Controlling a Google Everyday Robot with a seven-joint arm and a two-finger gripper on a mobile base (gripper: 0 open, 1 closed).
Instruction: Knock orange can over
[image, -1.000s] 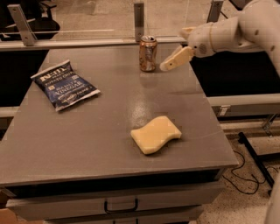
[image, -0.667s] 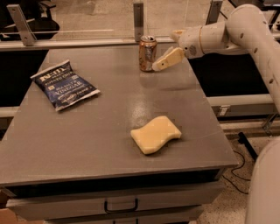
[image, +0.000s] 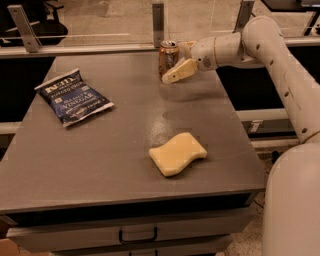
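Observation:
The orange can (image: 168, 58) stands upright near the far edge of the grey table (image: 115, 150), orange-brown with a silver top. My gripper (image: 175, 75) reaches in from the right on a white arm. Its pale fingers (image: 181, 71) lie against the can's right lower side, touching or nearly touching it.
A dark blue chip bag (image: 73, 97) lies at the table's left. A yellow sponge (image: 177, 153) lies in the front middle. A metal rail with upright posts (image: 158, 22) runs behind the table. A drawer (image: 137, 233) is below the front edge. My white upper arm fills the lower right.
My gripper has moved left towards the can, from a gap on its right to right against it. The can still stands upright.

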